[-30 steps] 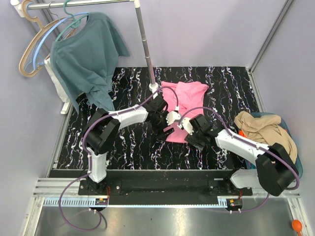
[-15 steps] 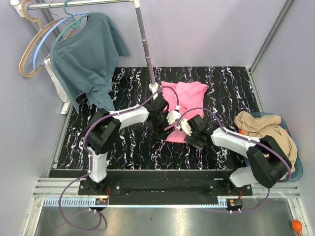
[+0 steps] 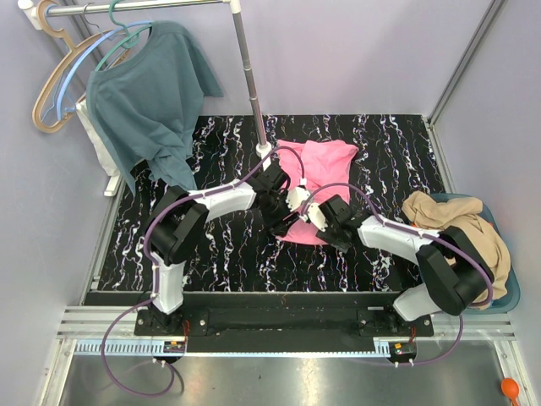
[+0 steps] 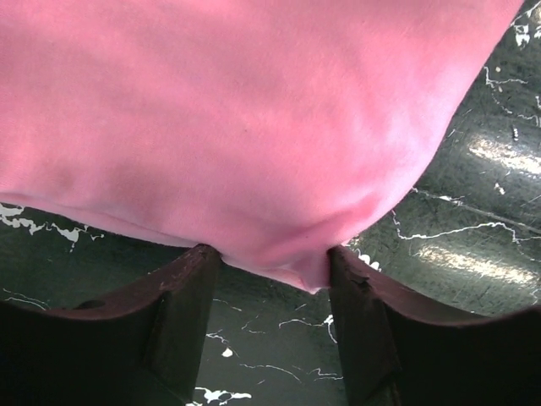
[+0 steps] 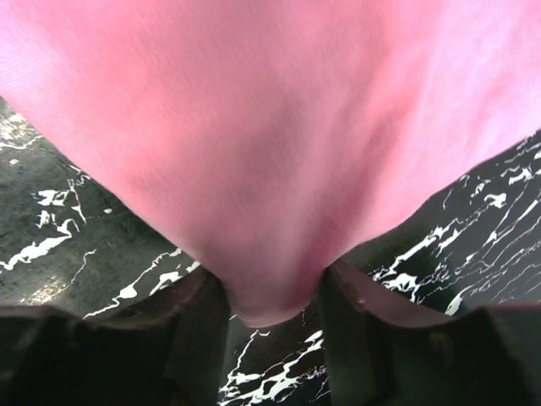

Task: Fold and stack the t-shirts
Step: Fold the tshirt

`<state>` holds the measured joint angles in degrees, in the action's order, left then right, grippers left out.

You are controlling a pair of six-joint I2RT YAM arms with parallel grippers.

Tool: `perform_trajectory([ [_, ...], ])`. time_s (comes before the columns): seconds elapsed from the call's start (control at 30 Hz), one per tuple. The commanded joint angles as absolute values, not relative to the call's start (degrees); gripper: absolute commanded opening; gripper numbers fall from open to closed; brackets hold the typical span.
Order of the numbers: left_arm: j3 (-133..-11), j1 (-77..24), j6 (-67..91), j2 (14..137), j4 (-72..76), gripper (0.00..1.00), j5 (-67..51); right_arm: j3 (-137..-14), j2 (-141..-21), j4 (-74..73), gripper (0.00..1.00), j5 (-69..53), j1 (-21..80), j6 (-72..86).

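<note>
Top view: pink t-shirt point(image 3: 325, 165) at centre frame on the marbled table point(image 3: 211, 254); left gripper point(image 3: 286, 222) and right gripper point(image 3: 314, 222) meet at its lower edge; tan t-shirt point(image 3: 448, 218) at right | Left wrist: fingers point(image 4: 182, 309) part-open astride the pink hem, cloth touching both; firm grip cannot be told | Right wrist: fingers point(image 5: 199, 330) likewise part-open astride pink cloth; grip cannot be told.

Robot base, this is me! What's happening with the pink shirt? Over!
Left gripper and right gripper both closing on pink t-shirt at near edge. Shirt on black table. Rack pole stands by its far left corner. Over.
</note>
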<state>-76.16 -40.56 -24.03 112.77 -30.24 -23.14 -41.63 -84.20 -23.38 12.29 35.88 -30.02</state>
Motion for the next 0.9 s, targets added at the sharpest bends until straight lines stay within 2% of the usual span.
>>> perform_trajectory([
  [0.0, -75.23, -44.21, -24.52, 116.54, -34.54, 0.55, -26.98, -42.80, -87.62, -17.76, 0.48, 7.65, 36.12, -31.20],
  [0.37, -74.01, -44.47, -24.08, 115.31, -35.86, 0.39, -28.21, -44.73, -89.38, -17.93, 0.28, 6.07, 36.12, -31.64],
  [0.43, -73.65, -44.47, -24.08, 114.79, -36.12, 0.32, -28.39, -45.00, -89.82, -18.02, 0.21, 5.80, 36.21, -31.55],
  [0.53, -72.87, -44.56, -24.26, 114.00, -37.00, 0.17, -28.56, -45.53, -89.74, -19.68, 0.13, 4.57, 36.30, -31.29],
  [0.6, -72.69, -44.65, -24.87, 113.73, -38.40, 0.02, -27.78, -46.23, -88.95, -22.05, 0.10, 2.82, 36.21, -30.94],
  [0.7, -71.11, -44.65, -25.84, 112.51, -39.99, 0.00, -25.76, -46.93, -87.29, -24.95, 0.00, 1.06, 36.30, -29.97],
  [0.87, -66.80, -44.65, -26.54, 107.59, -41.48, 0.00, -25.40, -47.72, -83.24, -30.04, 0.00, 0.17, 37.35, -29.71],
])
